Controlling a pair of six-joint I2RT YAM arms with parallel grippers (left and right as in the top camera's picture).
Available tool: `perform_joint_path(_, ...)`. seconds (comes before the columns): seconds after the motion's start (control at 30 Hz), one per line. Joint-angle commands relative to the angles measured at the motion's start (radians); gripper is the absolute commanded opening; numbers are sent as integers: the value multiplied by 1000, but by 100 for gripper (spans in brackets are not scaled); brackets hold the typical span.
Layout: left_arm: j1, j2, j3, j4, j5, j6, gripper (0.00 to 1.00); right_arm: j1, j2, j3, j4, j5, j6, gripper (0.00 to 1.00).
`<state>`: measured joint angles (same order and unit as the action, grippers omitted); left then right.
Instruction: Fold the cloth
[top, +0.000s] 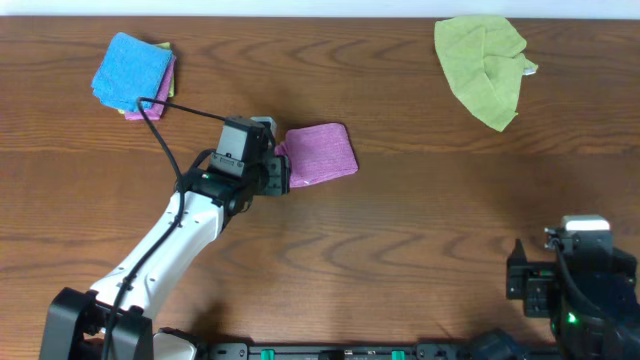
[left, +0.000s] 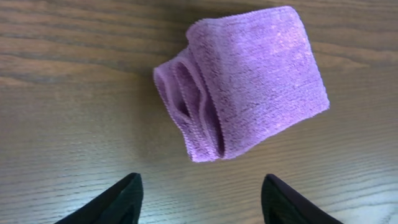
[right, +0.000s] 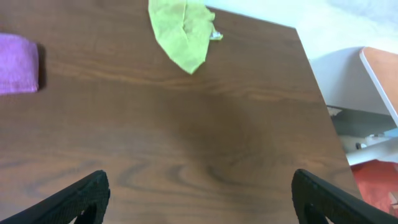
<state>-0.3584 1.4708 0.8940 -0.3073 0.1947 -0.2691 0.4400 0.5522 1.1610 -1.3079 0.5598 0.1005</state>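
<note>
The purple cloth (top: 320, 153) is lying folded into a chunky little packet on the table (top: 420, 200). In the left wrist view (left: 249, 81) I can see its looped layers on the end that faces the camera.

My left gripper (left: 202, 186) is parked just short of that end. It's partly open with nothing in it, and there's a strip of bare wood between the fingertips and the fabric. From overhead the wrist housing covers the fingers, so I couldn't judge that gap from up there.

The right gripper (right: 199, 186) is well away from the purple cloth, spread wide over bare wood. Overhead, that arm is cut off by the bottom edge of the frame. The right wrist view only catches a sliver of the purple cloth, clipped at its left edge.

Cloth count:
- one purple
- one green cloth (top: 483, 65), crumpled and unfolded, far off to the purple one's right and further back
- one blue cloth (top: 130, 72), folded, off to the purple one's left and further back

The blue one sits on a small pile (top: 168, 85). Pink and yellowish edges peek out underneath, but I can't tell how many pieces are in there.
</note>
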Motion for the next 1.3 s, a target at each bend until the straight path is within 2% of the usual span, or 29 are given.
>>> perform_joint_path(0.0, -5, 7, -4, 2, -11, -24, 67, -8, -9, -3, 8, 34, 27, 95)
perform_joint_path(0.07, -5, 7, -4, -2, -11, -24, 68, -8, -9, -3, 39, 1, 30, 97)
perform_joint_path(0.2, -5, 7, -4, -4, -10, -24, 67, -8, 16, -3, 149, -217, -7, 99)
perform_joint_path(0.27, -5, 7, -4, 0, -10, -24, 67, -10, 71, -4, 175, -298, -15, 99)
perform_joint_path(0.33, -5, 7, -4, -1, -10, -24, 67, -8, 156, -4, 173, -370, -89, 99)
perform_joint_path(0.43, -5, 7, -4, -3, -10, -24, 67, -29, 272, -3, 177, -371, -138, 97)
perform_joint_path(0.57, -5, 7, -4, -3, -10, -24, 66, -175, 374, 19, 209, -464, -168, 91)
perform_joint_path(0.73, -5, 7, -4, -3, 16, -24, 66, -455, 308, 53, 203, -626, -236, 92)
perform_joint_path(0.8, -5, 7, -4, -2, 28, -23, 66, -499, 283, 12, 206, -641, -237, 92)
perform_joint_path(0.93, -5, 7, -4, -3, 32, -23, 66, -500, 256, -81, 262, -594, -198, 91)
perform_joint_path(1.0, -5, 7, -4, -3, 32, -23, 67, -500, 256, -101, 293, -535, -144, 99)
perform_joint_path(1.1, -5, 8, -7, -6, 34, -23, 68, -500, 263, -105, 302, -505, -131, 99)
perform_joint_path(1.27, 17, 41, -13, 47, 78, -60, 75, -500, 267, -105, 283, -515, -131, 99)
